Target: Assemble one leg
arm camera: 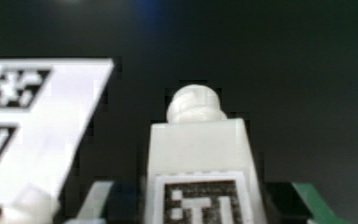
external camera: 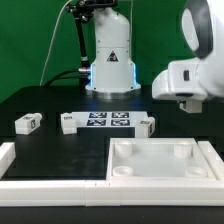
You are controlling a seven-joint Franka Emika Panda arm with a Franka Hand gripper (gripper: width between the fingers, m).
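Observation:
In the wrist view a chunky white leg (arm camera: 197, 140) with a black-and-white tag stands between my fingers (arm camera: 98, 198), its rounded peg pointing away from the camera. My gripper (arm camera: 201, 197) is shut on this leg. In the exterior view the gripper (external camera: 186, 100) hangs above the table at the right, behind the large white tray (external camera: 150, 166) with corner sockets. The held leg is hard to make out there. Three more legs lie on the black table: one at the left (external camera: 27, 122) and one at each end of the tag strip (external camera: 67, 121) (external camera: 147, 122).
The marker board (external camera: 103, 120) lies mid-table and also shows in the wrist view (arm camera: 34, 110). The robot's base (external camera: 110, 60) stands behind it. A white rim (external camera: 10, 160) runs along the left and front edges.

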